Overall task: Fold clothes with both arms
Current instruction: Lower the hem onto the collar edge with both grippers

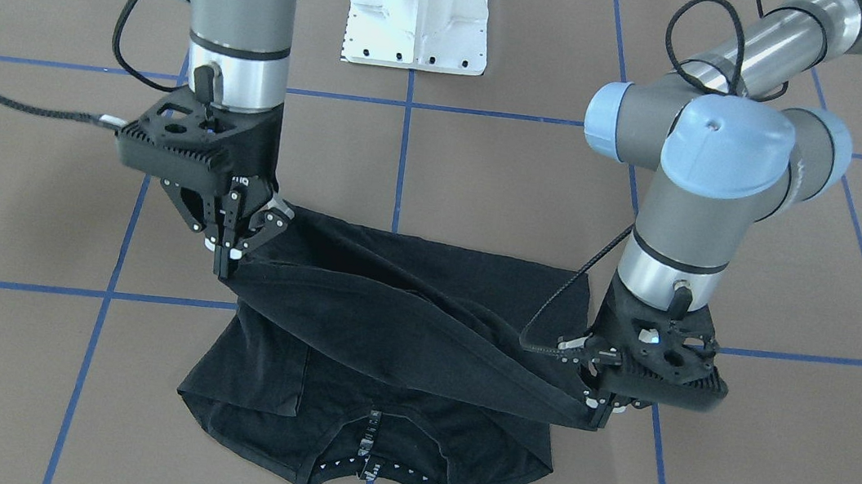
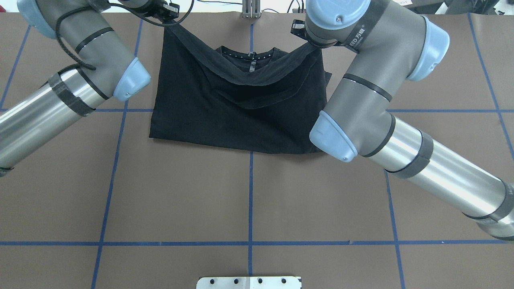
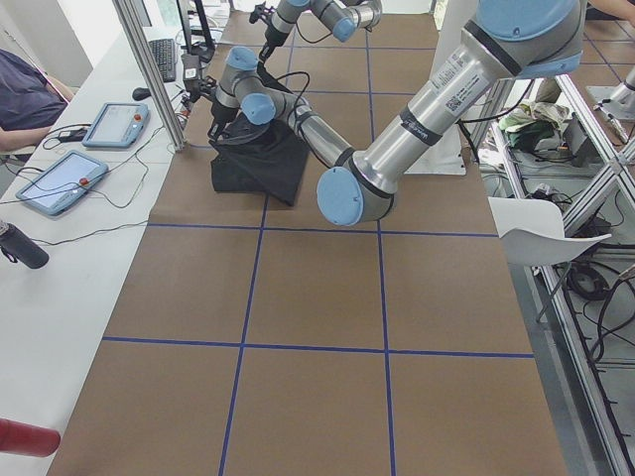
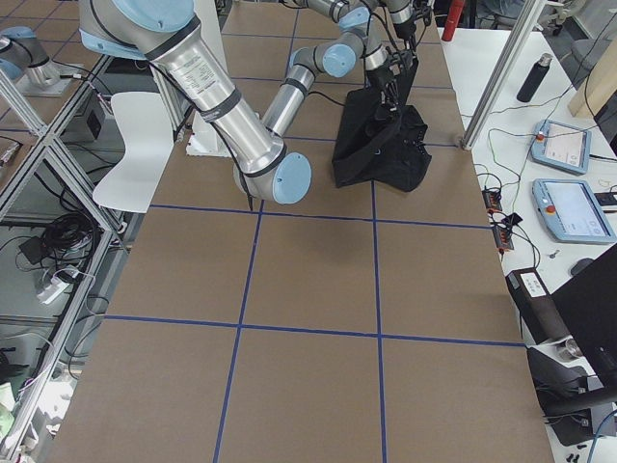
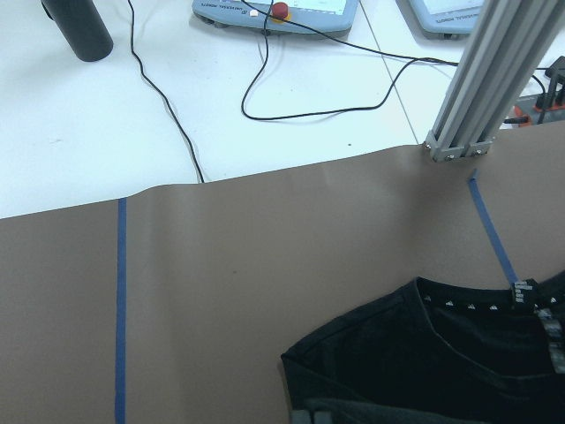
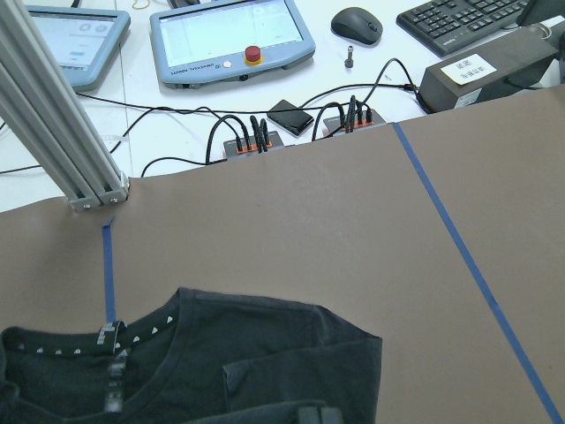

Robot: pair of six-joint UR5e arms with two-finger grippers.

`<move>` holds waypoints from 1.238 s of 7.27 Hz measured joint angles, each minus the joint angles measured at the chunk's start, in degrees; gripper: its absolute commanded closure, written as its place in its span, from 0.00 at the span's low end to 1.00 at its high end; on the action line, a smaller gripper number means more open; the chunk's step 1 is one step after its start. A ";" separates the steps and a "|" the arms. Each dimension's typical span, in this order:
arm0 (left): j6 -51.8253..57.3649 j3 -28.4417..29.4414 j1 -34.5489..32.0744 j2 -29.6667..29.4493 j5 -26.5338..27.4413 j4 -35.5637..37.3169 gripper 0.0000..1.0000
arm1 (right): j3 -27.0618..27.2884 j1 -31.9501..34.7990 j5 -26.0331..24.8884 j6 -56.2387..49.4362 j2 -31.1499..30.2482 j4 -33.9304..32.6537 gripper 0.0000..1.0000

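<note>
fold half made

front view: right gripper point(image 1: 230, 252) at 9 o'clock and left gripper point(image 1: 598, 405) at 3 o'clock each pinch the t-shirt point(image 1: 388, 327) hem above the table point(image 1: 488, 175). overhead view: hem hangs by the collar at 12 o'clock; laying it down remains.

Left arm point(image 2: 92, 52), right arm point(image 2: 361, 100) stretched forward; left hand point(image 1: 603, 404), right hand point(image 1: 234, 249) point down, both pinched closed.
</note>
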 measured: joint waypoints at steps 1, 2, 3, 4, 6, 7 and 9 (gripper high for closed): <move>0.04 4.54 0.09 -1.44 0.60 -2.76 1.00 | -5.24 0.91 0.74 -0.90 0.82 4.08 1.00; 0.06 8.78 0.37 -2.12 0.90 -6.38 1.00 | -10.42 1.41 1.30 -1.78 1.57 7.74 1.00; 0.09 12.05 0.78 -2.38 1.06 -9.20 1.00 | -14.95 1.72 2.02 -2.75 1.97 11.26 1.00; 0.25 14.28 1.30 -2.45 1.62 -10.90 1.00 | -18.98 2.12 2.80 -3.92 2.12 14.82 1.00; 0.55 16.68 2.42 -2.58 3.19 -12.14 1.00 | -24.41 2.84 3.55 -6.40 2.13 19.16 1.00; 0.60 17.46 2.73 -2.61 3.52 -12.37 1.00 | -26.11 3.11 3.68 -7.74 2.13 19.83 1.00; 0.67 19.92 2.98 -2.61 4.22 -14.58 0.94 | -29.27 3.77 3.92 -10.58 2.09 21.36 1.00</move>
